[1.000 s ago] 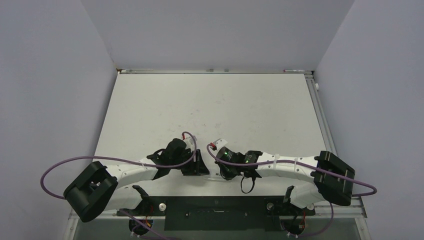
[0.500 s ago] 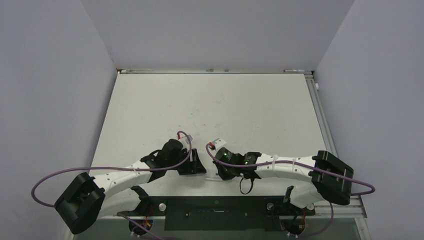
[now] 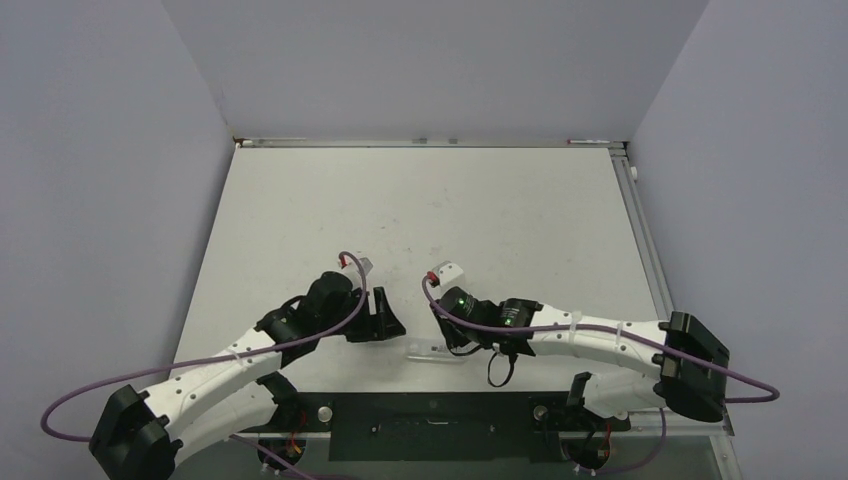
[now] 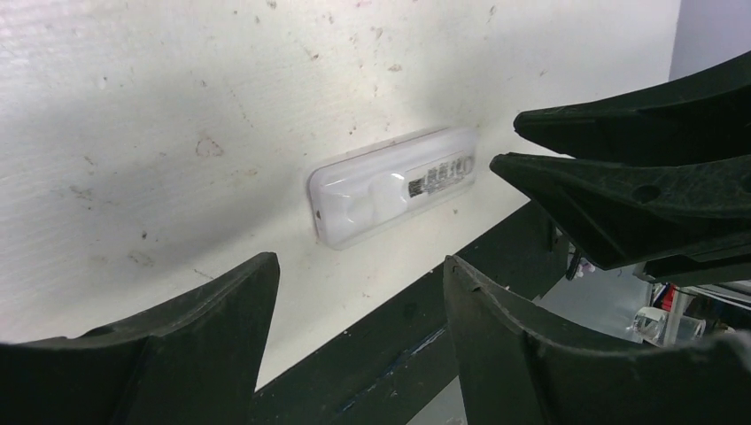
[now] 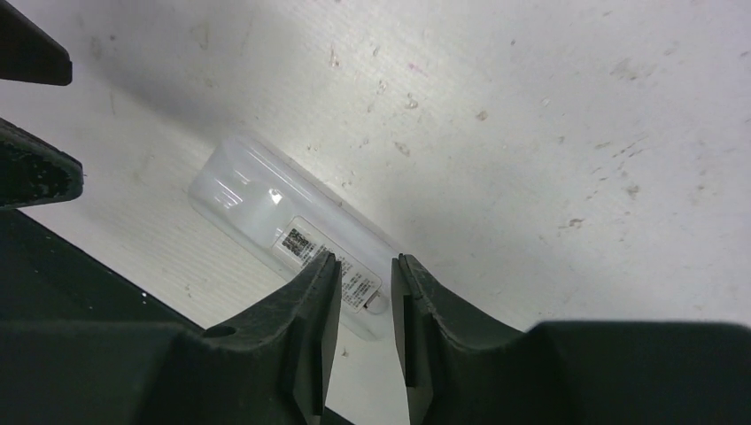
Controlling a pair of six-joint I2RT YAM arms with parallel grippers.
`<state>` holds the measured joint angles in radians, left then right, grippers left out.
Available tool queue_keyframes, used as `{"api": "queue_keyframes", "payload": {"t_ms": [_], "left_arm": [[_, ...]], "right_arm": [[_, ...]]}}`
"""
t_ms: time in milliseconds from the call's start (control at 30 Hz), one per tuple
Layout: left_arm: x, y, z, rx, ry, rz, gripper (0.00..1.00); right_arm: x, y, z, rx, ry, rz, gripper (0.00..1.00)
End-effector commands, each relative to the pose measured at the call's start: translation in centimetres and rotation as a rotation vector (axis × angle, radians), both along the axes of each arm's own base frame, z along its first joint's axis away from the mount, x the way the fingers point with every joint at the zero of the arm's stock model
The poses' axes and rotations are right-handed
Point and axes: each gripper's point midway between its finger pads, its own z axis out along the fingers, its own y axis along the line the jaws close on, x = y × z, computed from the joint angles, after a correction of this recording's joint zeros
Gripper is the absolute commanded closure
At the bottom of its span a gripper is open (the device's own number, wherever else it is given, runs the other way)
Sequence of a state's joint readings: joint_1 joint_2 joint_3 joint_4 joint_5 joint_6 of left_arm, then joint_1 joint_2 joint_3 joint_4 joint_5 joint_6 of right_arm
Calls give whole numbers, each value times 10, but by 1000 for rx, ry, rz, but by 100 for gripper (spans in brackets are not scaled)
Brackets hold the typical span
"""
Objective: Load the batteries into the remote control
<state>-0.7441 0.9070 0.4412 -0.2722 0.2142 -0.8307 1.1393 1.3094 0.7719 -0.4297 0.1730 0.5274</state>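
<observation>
The white remote control (image 3: 437, 352) lies flat on the table near its front edge, label side up. It also shows in the left wrist view (image 4: 394, 181) and in the right wrist view (image 5: 283, 232). My left gripper (image 3: 384, 318) is open and empty, to the left of the remote and apart from it (image 4: 359, 266). My right gripper (image 3: 448, 338) hovers over the remote's right end with its jaws a narrow gap apart and nothing between them (image 5: 366, 258). No batteries are in view.
The white table (image 3: 430, 220) is enclosed by grey walls on three sides. A black rail (image 3: 430, 412) runs along the front edge just below the remote. The right gripper's fingers (image 4: 620, 177) show in the left wrist view.
The left gripper has drawn back to the left and the right gripper has lifted off. The remote, earlier covered by both grippers, now lies exposed on the table between them.
</observation>
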Motion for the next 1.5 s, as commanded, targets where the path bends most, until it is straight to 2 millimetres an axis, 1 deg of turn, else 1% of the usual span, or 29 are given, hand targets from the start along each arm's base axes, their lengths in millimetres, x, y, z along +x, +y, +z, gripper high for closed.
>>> {"api": "queue_keyframes", "payload": {"t_ms": [0, 267, 367, 400, 500, 600, 633, 667, 700, 800, 867, 967, 1067, 1133, 1233, 1333, 1467], "left_arm": [[14, 9, 40, 19, -106, 27, 34], [22, 30, 87, 61, -223, 81, 30], [23, 39, 104, 77, -272, 92, 27], [24, 42, 109, 83, -290, 96, 24], [26, 54, 127, 108, -343, 124, 12], [24, 69, 141, 140, -384, 152, 5], [24, 75, 147, 146, -405, 167, 0], [23, 79, 151, 150, -421, 175, 3], [23, 83, 154, 155, -436, 184, 4], [20, 95, 160, 168, -469, 211, 4], [17, 103, 161, 174, -485, 227, 4], [11, 108, 165, 146, -496, 243, 4], [5, 109, 167, 102, -490, 254, 4], [0, 106, 167, 63, -479, 254, 4], [-6, 104, 164, 15, -462, 258, 4], [-11, 106, 167, -23, -459, 271, 4], [-17, 110, 169, -52, -467, 281, 4]], "right_arm": [[27, 0, 53, 79, -159, -65, 70], [36, -16, 108, 209, -290, -137, 59], [37, -25, 128, 267, -333, -163, 54], [37, -28, 133, 282, -345, -170, 54], [38, -38, 149, 316, -380, -200, 53], [37, -48, 163, 360, -406, -227, 51], [37, -52, 168, 381, -418, -241, 51], [37, -56, 172, 394, -428, -253, 49], [37, -59, 175, 406, -437, -265, 44], [35, -66, 181, 435, -449, -278, 39], [31, -64, 180, 435, -444, -239, 33], [24, -57, 168, 379, -410, -154, 32], [19, -48, 149, 313, -363, -89, 30], [19, -45, 137, 263, -342, -67, 24], [11, -27, 120, 224, -296, 55, 18], [10, -16, 103, 157, -268, 130, 17], [9, -7, 74, 42, -216, 221, 17]]}}
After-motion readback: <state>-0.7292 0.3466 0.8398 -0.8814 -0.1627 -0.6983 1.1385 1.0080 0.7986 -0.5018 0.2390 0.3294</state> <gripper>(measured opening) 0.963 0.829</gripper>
